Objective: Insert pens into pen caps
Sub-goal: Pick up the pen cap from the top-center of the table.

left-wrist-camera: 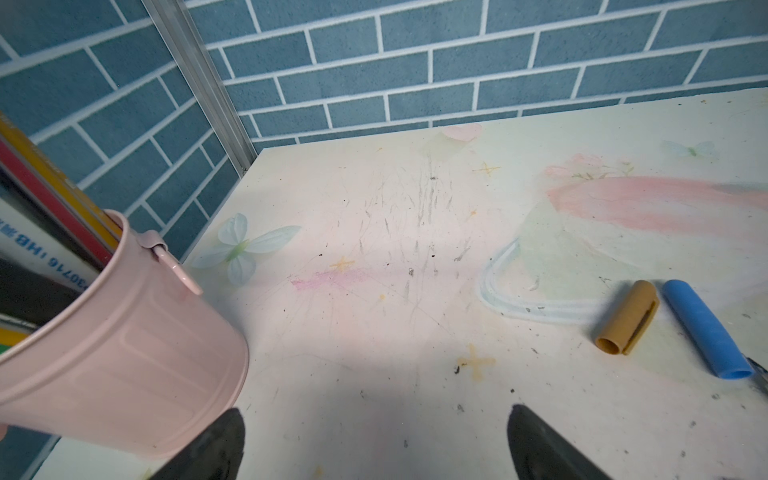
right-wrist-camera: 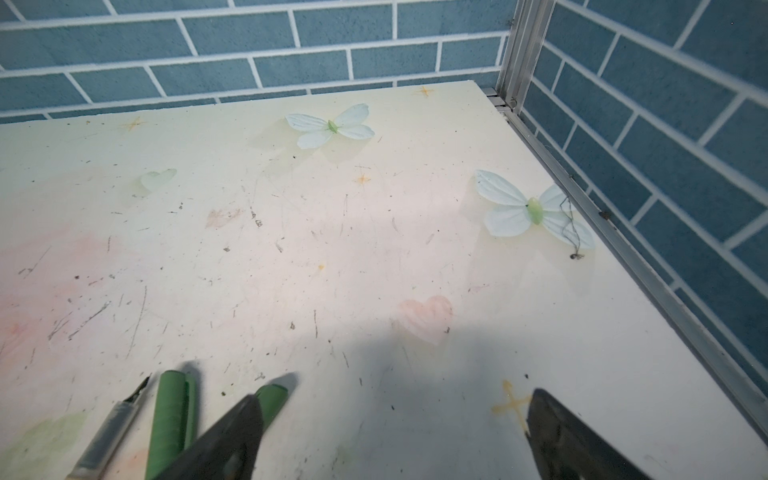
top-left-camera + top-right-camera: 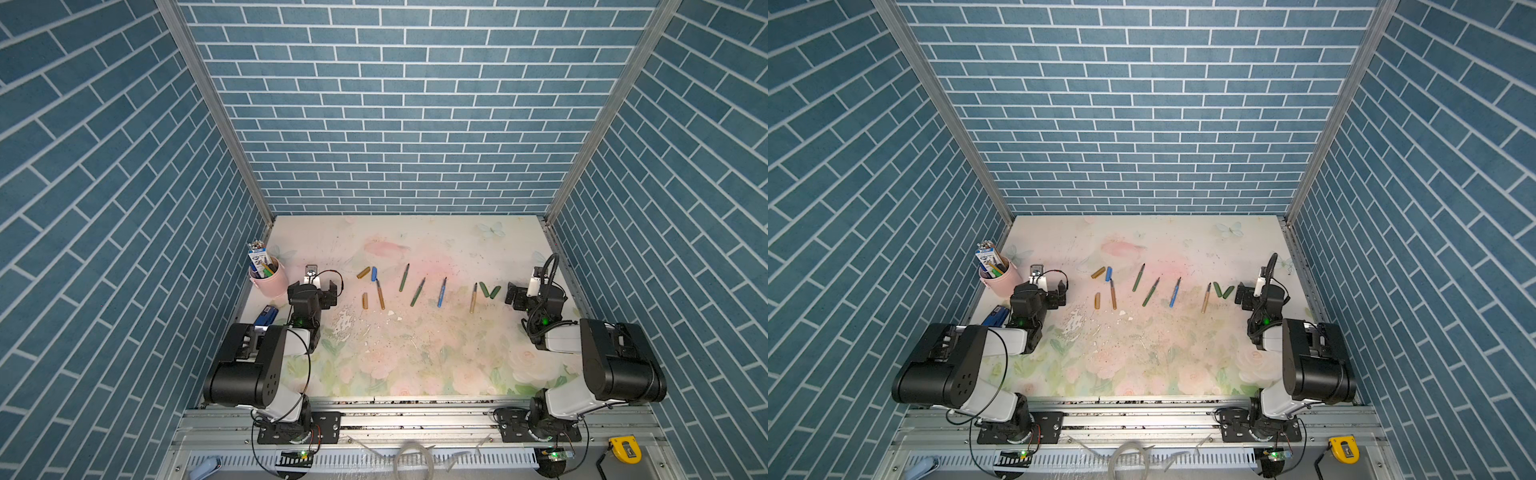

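pink-flowered table [image 3: 415, 357] with five uncapped pens [image 3: 417, 292] lying in a loose row across its middle. two brown caps [image 3: 363, 272] and one blue cap [image 3: 374, 273] lie at the row's left end, two green caps [image 3: 484, 289] at its right end. the left gripper [image 1: 378, 440] and right gripper [image 2: 395, 403] hover at either end, fingers spread wide, holding nothing. a pink bucket [image 3: 270, 282] of pencils stands at the far left.

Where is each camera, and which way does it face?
Both top views: high in front, looking down at the table; arms, left claw, right claw.
Left wrist: behind left claw, facing far left corner; open tips show.
Right wrist: behind right claw, facing far right corner; open tips show.
Shared: blue cap, left wrist and top views.
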`<state>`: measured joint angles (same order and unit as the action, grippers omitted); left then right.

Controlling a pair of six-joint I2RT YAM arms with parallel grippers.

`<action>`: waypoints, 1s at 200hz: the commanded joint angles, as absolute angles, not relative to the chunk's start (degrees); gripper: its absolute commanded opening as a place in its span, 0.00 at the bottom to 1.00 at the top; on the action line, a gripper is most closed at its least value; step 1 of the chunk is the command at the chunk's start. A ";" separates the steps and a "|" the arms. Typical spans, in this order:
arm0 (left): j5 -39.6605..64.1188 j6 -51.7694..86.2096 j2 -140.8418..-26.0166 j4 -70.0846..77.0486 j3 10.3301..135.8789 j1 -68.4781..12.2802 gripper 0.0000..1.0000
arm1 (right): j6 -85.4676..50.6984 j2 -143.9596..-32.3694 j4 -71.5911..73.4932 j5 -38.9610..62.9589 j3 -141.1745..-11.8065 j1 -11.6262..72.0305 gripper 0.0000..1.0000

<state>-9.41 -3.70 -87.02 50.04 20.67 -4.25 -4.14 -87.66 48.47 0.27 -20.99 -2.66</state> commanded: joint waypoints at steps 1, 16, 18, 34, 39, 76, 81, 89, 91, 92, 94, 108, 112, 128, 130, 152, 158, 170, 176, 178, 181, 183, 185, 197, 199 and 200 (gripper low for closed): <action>-9.93 -4.15 -87.65 50.62 21.68 -3.96 0.99 | -2.16 -88.43 49.84 0.70 -22.49 -2.37 0.99; -9.93 -4.18 -87.67 50.58 21.69 -3.96 1.00 | -2.22 -88.42 49.85 0.70 -22.50 -2.41 0.99; -9.93 -4.21 -87.68 50.61 21.68 -3.96 1.00 | -2.16 -88.44 49.84 0.66 -22.46 -2.38 0.99; -9.93 -4.14 -87.71 50.65 21.68 -3.96 1.00 | -2.23 -88.45 49.84 0.69 -22.50 -2.37 0.99; -9.93 -4.14 -87.71 50.63 21.66 -3.96 1.00 | -2.20 -88.46 49.86 0.66 -22.50 -2.38 0.99; -9.93 -4.18 -87.71 50.60 21.70 -3.91 0.99 | -2.24 -88.49 49.89 0.70 -22.50 -2.37 0.99; -9.93 -4.18 -87.71 50.62 21.67 -3.95 1.00 | -2.19 -88.47 49.84 0.70 -22.50 -2.37 0.99; -9.93 -4.18 -87.71 50.62 21.72 -3.96 1.00 | -2.16 -88.48 49.88 0.69 -22.48 -2.37 0.99; -9.93 -4.14 -87.69 50.63 21.69 -3.96 1.00 | -2.14 -88.39 49.91 0.68 -22.49 -2.37 0.99; -9.93 -4.14 -87.66 50.63 21.66 -3.96 1.00 | -2.17 -88.40 49.87 0.69 -22.50 -2.37 0.99; -9.93 -4.13 -87.70 50.63 21.65 -3.96 1.00 | -2.17 -88.48 49.84 0.66 -22.50 -2.37 0.99; -9.93 -4.13 -87.71 50.63 21.64 -3.95 1.00 | -2.19 -88.45 49.87 0.67 -22.50 -2.37 0.99; -9.93 -4.14 -87.70 50.67 21.70 -3.96 1.00 | -2.20 -88.43 49.90 0.63 -22.49 -2.37 0.99; -9.93 -4.17 -87.71 50.64 21.68 -3.96 1.00 | -2.20 -88.43 49.88 0.67 -22.50 -2.38 0.99; -9.93 -4.14 -87.76 50.61 21.66 -3.96 1.00 | -2.20 -88.46 49.85 0.70 -22.50 -2.40 0.99; -9.95 -4.13 -87.72 50.58 21.64 -3.96 1.00 | -2.34 -88.45 49.83 0.86 -22.50 -2.45 0.99; -9.93 -4.13 -87.71 50.62 21.64 -3.96 1.00 | -2.29 -88.38 49.88 0.88 -22.50 -2.46 0.99; -9.80 -4.13 -87.71 50.56 21.79 -3.96 1.00 | -2.49 -88.47 49.87 0.33 -22.50 -2.46 0.99; -9.55 -4.11 -87.70 50.23 21.89 -3.80 1.00 | -2.71 -88.44 49.73 0.02 -22.56 -2.48 0.99; -9.40 -4.08 -87.71 50.15 21.89 -3.72 1.00 | -2.72 -88.47 49.74 0.03 -22.58 -2.53 0.99; -9.18 -4.05 -87.71 50.10 21.96 -3.65 1.00 | -2.72 -88.47 49.75 0.00 -22.59 -2.55 0.99; -9.09 -4.11 -87.65 50.10 21.97 -3.62 1.00 | -2.72 -88.43 49.72 0.04 -22.59 -2.55 0.99; -9.06 -4.06 -87.70 50.10 21.93 -3.61 1.00 | -2.72 -88.49 49.78 0.08 -22.59 -2.55 0.99; -9.10 -4.04 -87.78 50.10 21.89 -3.60 1.00 | -2.91 -88.48 49.38 0.13 -22.76 -2.72 0.99; -9.15 -4.04 -87.73 50.12 21.89 -3.60 1.00 | -2.90 -88.48 49.50 0.10 -22.72 -2.72 0.99; -9.10 -4.04 -87.72 50.11 21.89 -3.60 1.00 | -2.90 -88.45 49.54 0.09 -22.74 -2.72 0.99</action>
<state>-9.32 -3.70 -87.02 50.04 20.71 -4.03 -4.14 -87.66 48.45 0.25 -21.04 -2.68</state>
